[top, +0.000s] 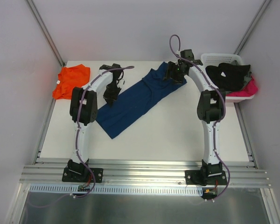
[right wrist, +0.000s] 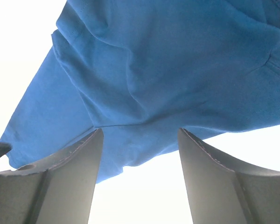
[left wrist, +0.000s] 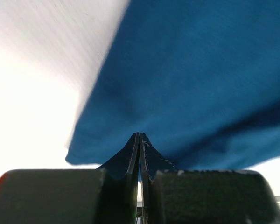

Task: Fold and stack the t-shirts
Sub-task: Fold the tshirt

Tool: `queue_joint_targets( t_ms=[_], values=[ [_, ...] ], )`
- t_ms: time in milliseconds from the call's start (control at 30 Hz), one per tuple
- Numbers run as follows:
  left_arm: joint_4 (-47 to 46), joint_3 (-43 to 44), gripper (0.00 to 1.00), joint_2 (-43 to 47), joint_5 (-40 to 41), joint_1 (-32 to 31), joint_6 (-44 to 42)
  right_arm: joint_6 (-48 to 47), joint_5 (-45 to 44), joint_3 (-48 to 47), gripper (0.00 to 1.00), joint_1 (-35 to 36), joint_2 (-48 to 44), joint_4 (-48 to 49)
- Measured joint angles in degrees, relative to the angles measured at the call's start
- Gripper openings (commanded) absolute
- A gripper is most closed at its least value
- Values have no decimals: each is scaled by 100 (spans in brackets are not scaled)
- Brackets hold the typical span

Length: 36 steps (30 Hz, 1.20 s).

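The navy blue t-shirt (top: 135, 100) lies as a long folded strip running diagonally across the table, from near left to far right. My left gripper (top: 112, 93) is at its far left edge. In the left wrist view the gripper (left wrist: 139, 135) is shut, with its tips against the blue cloth (left wrist: 200, 70); no cloth shows between them. My right gripper (top: 175, 75) is over the shirt's far right end. In the right wrist view it (right wrist: 140, 133) is open and empty, at the edge of the cloth (right wrist: 154, 70). The orange t-shirt (top: 72, 81) lies crumpled at the far left corner.
A white basket (top: 214, 57) at the far right holds black (top: 228, 74) and pink (top: 248, 88) clothes. Metal rails run along the table's left and right sides. The enclosure walls stand close behind.
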<state>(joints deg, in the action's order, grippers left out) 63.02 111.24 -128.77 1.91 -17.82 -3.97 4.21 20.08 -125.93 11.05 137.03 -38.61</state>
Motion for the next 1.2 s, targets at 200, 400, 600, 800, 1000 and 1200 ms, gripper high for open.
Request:
queue_joint_targets(
  t_ms=[200,400,600,800,1000,1200],
  values=[
    [-13,136,0,-442,-22,291,-4,11,-2,0,69,2,-13,26],
    [-68,17,0,-426,-26,391,-4,133,17,0,68,0,116,46],
    [-85,-522,0,-229,-31,389,-9,295,85,-160,68,2,619,83],
    [-105,-737,0,-120,-28,391,-9,376,168,-531,68,0,822,173],
    [-223,-1198,0,170,-35,350,-7,417,201,-885,69,-4,1049,243],
    [-173,-1893,0,616,-35,105,-7,424,243,-1123,69,-63,1217,356]
  ],
)
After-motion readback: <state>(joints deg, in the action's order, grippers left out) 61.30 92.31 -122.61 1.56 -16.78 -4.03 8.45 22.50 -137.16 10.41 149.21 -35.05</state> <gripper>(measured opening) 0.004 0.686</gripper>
